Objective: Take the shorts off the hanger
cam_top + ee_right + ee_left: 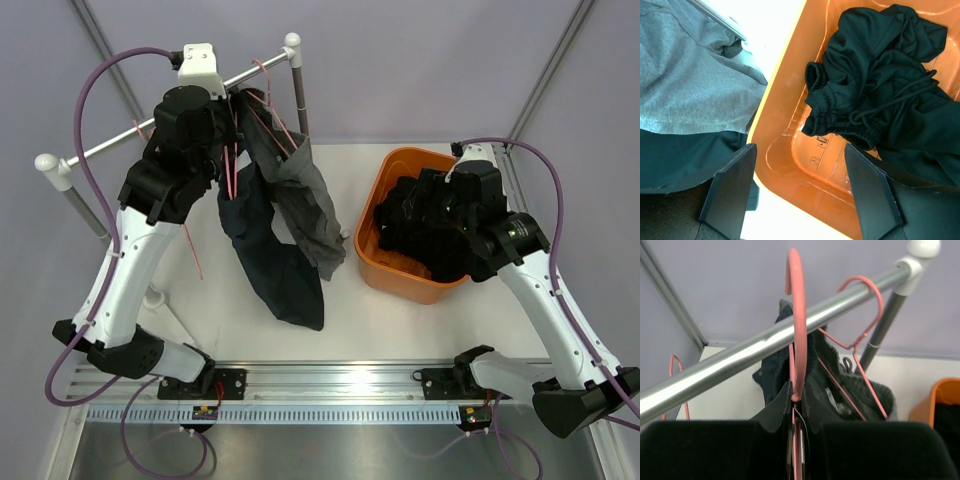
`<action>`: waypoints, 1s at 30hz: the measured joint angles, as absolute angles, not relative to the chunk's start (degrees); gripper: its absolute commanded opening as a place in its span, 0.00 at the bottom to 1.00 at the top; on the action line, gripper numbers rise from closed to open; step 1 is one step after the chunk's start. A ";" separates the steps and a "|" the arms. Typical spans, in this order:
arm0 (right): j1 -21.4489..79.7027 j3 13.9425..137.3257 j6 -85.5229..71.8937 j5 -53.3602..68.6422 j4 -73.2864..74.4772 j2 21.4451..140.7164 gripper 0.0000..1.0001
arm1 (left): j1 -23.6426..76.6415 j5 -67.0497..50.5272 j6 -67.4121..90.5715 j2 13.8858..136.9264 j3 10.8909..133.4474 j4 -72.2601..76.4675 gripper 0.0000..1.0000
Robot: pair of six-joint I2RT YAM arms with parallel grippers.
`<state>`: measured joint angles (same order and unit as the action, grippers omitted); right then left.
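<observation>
Pink wire hanger [799, 315]: your left tool [796, 402] is pinched tight on its neck just under the hook, which arcs over the steel rail [715, 372]. Your right tool [800, 192]: jaws wide, holding nothing, poised over the orange basket [785, 125]. Black shorts [880, 75]: bunched inside that basket. Navy shorts [275, 260] and grey shorts [312, 205]: side by side, hanging from the rail, drooping low toward the tabletop [400, 320].

Looking down past the right gripper [799, 150]: black fingers spread wide, gripping nothing. Crumpled black cloth shorts [890, 85] with a drawstring, bunched up inside the orange plastic basket [782, 115]. Just outside the rim, soft grey shorts [690, 80] up against dark navy shorts [680, 155].
</observation>
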<state>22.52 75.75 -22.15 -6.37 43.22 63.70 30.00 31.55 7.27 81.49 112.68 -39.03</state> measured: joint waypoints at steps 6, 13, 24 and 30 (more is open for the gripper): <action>22.52 76.12 -21.67 -6.46 43.29 63.72 0.80 | 30.17 26.09 6.87 81.06 114.08 -43.24 0.00; 22.52 78.78 -20.58 -4.32 44.84 63.70 0.80 | 34.11 22.70 7.07 75.94 109.60 -48.66 0.00; 28.01 83.90 -19.68 -1.83 48.18 63.94 0.80 | 52.99 24.16 6.13 71.00 108.60 -56.05 0.00; 33.39 87.35 -19.94 -1.98 49.47 64.82 0.79 | 61.45 24.60 5.80 71.72 108.60 -57.58 0.00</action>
<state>33.39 87.35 -19.94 -1.98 49.47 64.82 61.45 24.60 5.80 71.72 108.60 -57.58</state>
